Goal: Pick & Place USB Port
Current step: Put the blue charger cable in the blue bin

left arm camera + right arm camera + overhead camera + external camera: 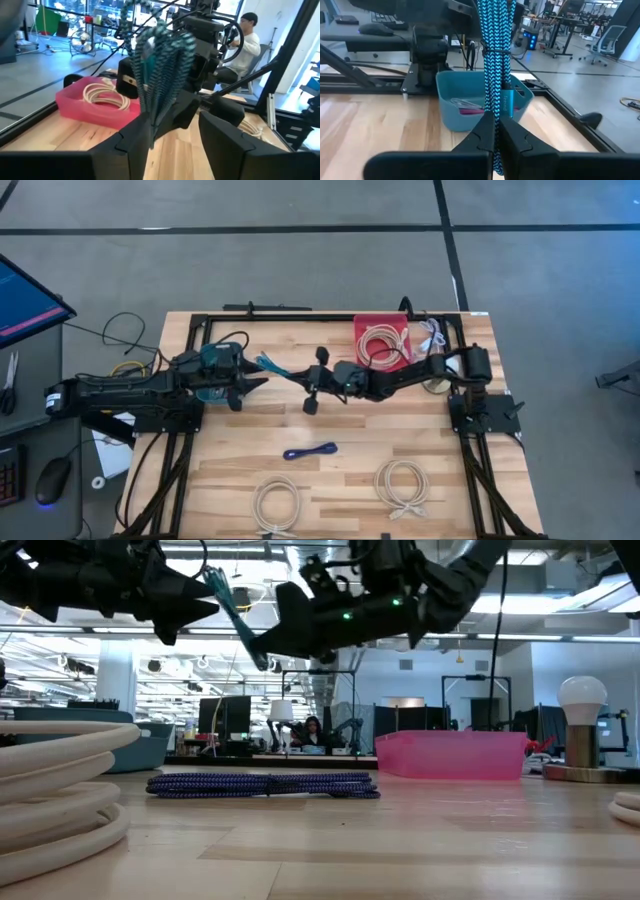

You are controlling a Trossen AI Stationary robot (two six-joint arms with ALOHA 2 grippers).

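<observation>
Teal braided USB cable (496, 65) held in mid-air between both arms

The cable is clenched by the right gripper (497, 137) above the table (400, 430) centre; the left gripper (175, 125) at nine o'clock is seen released around it. Writing on the connector cannot be read.

**Both arms meet above mid-table**

The left gripper (262, 382) reaches in from nine o'clock, fingers (220, 132) spread apart. The right gripper (300, 377) stretches across from three o'clock, jaws pinched tight together, its tips facing the left's, both raised off the surface.
</observation>
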